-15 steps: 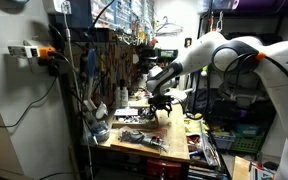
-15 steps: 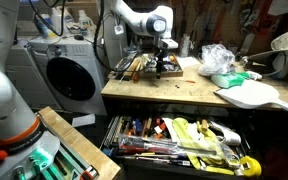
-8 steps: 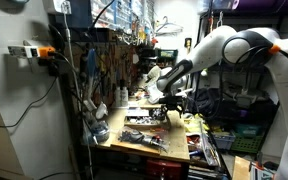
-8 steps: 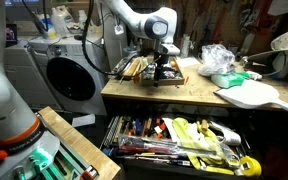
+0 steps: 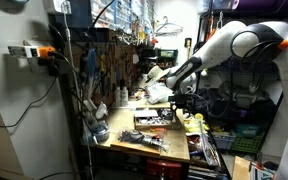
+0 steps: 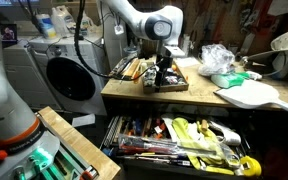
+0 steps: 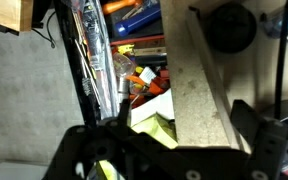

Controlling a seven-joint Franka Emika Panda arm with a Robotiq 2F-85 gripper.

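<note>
My gripper (image 6: pixel 164 70) hangs low over the wooden workbench (image 6: pixel 189 97), just above a shallow tray of hand tools (image 6: pixel 134 68); in an exterior view it is a dark claw (image 5: pixel 181 103) under the white arm. In the wrist view its black fingers (image 7: pixel 169 132) are spread wide with the tray's side wall between them. Below them I see the bench's front edge (image 7: pixel 199 90) and, under it, an open drawer of tools (image 7: pixel 134 80). A black round object (image 7: pixel 229 28) lies on the bench top.
An open drawer full of tools (image 6: pixel 174 140) juts out below the bench. A washing machine (image 6: pixel 69 75) stands beside it. A white plastic bag (image 6: pixel 216 58) and a white board (image 6: pixel 249 95) lie further along the bench. A pegboard of tools (image 5: pixel 104 60) lines the wall.
The arm has pulled the tool tray along the bench toward the front edge. The fingers stay spread.
</note>
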